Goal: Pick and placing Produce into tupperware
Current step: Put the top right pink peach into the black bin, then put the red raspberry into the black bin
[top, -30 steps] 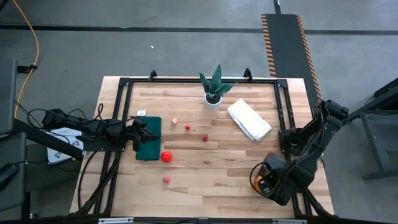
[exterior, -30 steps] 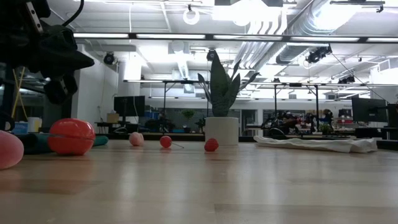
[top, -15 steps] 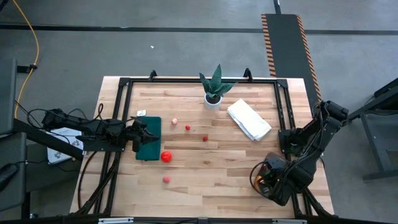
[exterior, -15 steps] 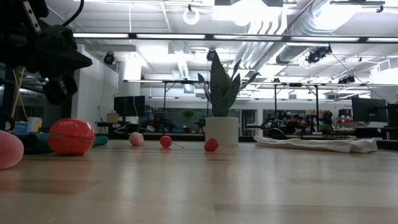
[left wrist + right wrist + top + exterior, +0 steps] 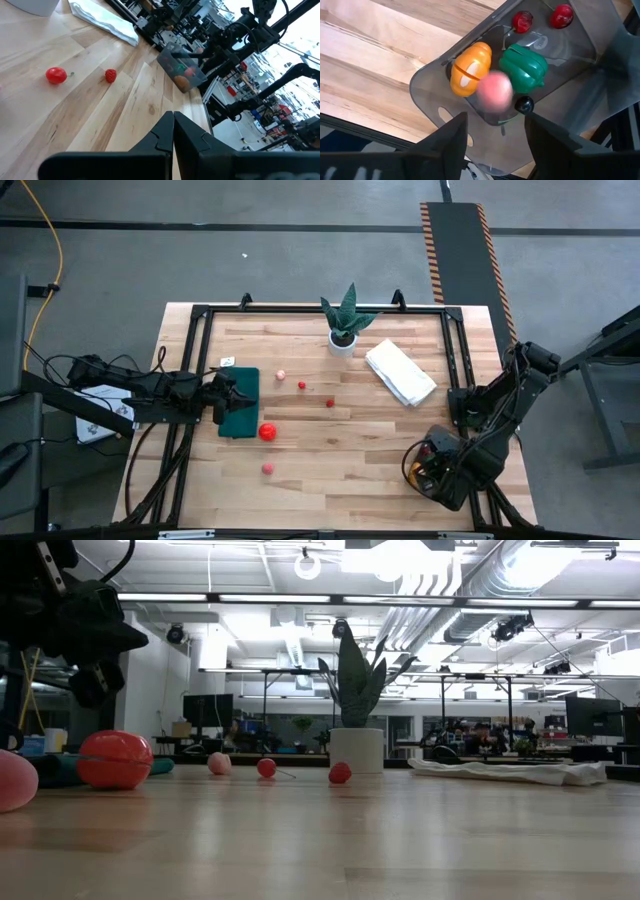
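Note:
The clear greyish tupperware stands by the table's near right corner. It holds an orange fruit, a green pepper and two red cherries. A blurred pink fruit shows just past the fingertips of my right gripper, which points down over the tupperware, open, with nothing between its fingers. Loose produce lies on the wood: a red tomato, a pink fruit and three small ones. My left gripper is shut above the dark green mat.
A spiky plant in a white pot stands at the far middle. A folded white cloth lies to its right. A black frame rail runs along the table's edges. Bare wood lies between the loose fruits and the tupperware.

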You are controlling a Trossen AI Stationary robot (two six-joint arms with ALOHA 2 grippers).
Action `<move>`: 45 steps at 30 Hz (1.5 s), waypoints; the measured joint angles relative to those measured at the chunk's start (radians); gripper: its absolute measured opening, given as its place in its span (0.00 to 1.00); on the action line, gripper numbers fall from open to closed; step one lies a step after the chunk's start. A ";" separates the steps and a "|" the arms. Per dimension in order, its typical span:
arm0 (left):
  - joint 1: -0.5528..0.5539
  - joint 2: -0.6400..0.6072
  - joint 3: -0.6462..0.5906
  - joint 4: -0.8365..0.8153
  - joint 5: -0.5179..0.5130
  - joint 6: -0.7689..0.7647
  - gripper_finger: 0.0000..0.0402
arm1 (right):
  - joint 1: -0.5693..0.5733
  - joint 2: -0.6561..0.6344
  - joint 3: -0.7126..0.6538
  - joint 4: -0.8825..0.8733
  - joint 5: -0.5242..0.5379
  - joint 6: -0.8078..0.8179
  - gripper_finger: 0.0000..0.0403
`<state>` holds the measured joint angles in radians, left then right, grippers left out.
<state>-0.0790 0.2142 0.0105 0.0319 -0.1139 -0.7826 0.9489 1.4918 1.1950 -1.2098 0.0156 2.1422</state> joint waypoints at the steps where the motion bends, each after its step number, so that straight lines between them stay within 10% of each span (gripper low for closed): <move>1: 0.000 0.000 0.000 0.000 0.000 0.000 0.00 | 0.001 0.000 0.000 0.000 0.000 0.000 0.48; 21: 0.000 0.000 0.000 0.000 -0.002 0.000 0.00 | -0.058 -0.038 0.000 0.055 0.169 -0.083 0.50; 45: 0.000 0.000 0.000 0.000 -0.002 0.000 0.00 | -0.352 -0.095 0.000 0.246 0.216 -0.697 0.50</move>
<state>-0.0788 0.2138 0.0105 0.0319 -0.1154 -0.7830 0.5969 1.3966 1.1950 -0.9635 0.2315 1.4453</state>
